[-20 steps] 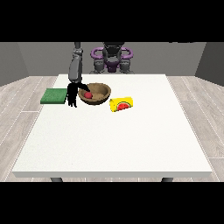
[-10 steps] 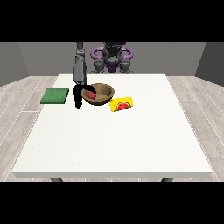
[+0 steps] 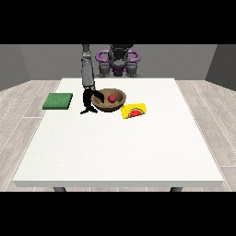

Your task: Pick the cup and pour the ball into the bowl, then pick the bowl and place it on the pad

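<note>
1. The bowl (image 3: 109, 100) sat on the table (image 3: 120, 147) at its far side, with the red ball (image 3: 112, 97) already lying inside it.
2. The cup (image 3: 133, 111), yellow and tipped on its side, lay just right of the bowl and a little nearer the camera, touching or nearly touching its rim; which of the two could not be told.
3. The hand at the view's left (image 3: 87, 102) hung at the bowl's left edge, where a second before it had been further left, and the bowl with it.
4. Its fingers pointed down and a dark part reached over the bowl's left rim; whether they had closed on the rim could not be told.
5. The pad, a green square, lay to the left of the bowl, apart from it and bare.
6. The other hand did not show over the table.
7. By the look of it the pouring was done, and the shift to the right, pushing the bowl along, marked the start of the second step: taking the bowl for the pad.
</note>
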`<state>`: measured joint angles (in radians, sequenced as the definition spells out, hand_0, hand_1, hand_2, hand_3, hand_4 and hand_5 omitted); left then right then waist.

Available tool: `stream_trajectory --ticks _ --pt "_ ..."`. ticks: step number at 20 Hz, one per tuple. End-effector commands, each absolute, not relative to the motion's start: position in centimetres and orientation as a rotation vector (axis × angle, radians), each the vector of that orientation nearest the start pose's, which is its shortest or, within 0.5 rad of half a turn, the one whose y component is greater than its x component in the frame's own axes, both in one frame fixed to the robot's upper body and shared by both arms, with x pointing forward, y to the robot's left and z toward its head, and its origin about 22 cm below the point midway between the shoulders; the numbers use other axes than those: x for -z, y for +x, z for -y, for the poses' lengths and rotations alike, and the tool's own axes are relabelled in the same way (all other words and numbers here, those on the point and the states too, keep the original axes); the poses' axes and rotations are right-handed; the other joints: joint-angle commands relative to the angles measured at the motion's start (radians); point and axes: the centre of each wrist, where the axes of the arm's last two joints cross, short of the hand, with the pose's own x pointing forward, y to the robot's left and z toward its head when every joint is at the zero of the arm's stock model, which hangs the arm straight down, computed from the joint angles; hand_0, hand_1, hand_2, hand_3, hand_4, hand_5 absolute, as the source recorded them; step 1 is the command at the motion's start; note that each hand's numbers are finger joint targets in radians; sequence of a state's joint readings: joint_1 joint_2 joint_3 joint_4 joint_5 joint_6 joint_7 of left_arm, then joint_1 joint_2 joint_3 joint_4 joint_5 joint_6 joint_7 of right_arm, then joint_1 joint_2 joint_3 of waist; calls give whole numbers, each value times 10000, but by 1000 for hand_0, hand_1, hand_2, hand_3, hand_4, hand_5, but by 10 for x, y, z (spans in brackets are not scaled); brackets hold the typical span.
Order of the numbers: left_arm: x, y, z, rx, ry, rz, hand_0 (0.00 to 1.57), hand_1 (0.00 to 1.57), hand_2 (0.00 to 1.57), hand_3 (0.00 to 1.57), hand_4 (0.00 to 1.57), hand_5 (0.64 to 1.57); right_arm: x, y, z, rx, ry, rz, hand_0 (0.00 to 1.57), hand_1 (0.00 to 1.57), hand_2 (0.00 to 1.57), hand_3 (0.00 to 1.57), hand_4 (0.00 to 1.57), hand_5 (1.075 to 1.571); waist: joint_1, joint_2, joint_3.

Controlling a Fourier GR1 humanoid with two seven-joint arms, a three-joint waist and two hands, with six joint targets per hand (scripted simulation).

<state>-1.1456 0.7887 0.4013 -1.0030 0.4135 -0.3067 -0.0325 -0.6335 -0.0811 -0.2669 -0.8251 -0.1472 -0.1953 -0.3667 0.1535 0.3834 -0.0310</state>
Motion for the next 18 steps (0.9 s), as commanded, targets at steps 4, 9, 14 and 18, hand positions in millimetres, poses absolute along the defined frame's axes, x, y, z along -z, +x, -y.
stream_trajectory --ticks 4,9,14,18 --pt "-359 369 -415 695 282 23180 0 0 0 0 0 1547 -7 383 237 1011 -3351 15097 1571 1571 1571 1571 1169 1457 -422 -315 271" --pt "-307 369 -454 -43 786 21842 0 0 0 0 0 1547 -43 395 229 -51 -3859 13888 1571 1571 1571 1571 1250 1455 -975 -1698 270" --pt "-282 359 -483 -890 1535 21615 0 0 0 0 0 1543 -87 407 224 -1028 -3721 13649 1571 1571 1571 1571 1250 1476 -1904 -1835 297" --pt "-293 343 -499 -629 1695 22254 0 0 0 0 0 1542 -84 404 269 -599 -3561 13871 1571 1571 1571 1571 1300 1492 -1689 -1330 311"
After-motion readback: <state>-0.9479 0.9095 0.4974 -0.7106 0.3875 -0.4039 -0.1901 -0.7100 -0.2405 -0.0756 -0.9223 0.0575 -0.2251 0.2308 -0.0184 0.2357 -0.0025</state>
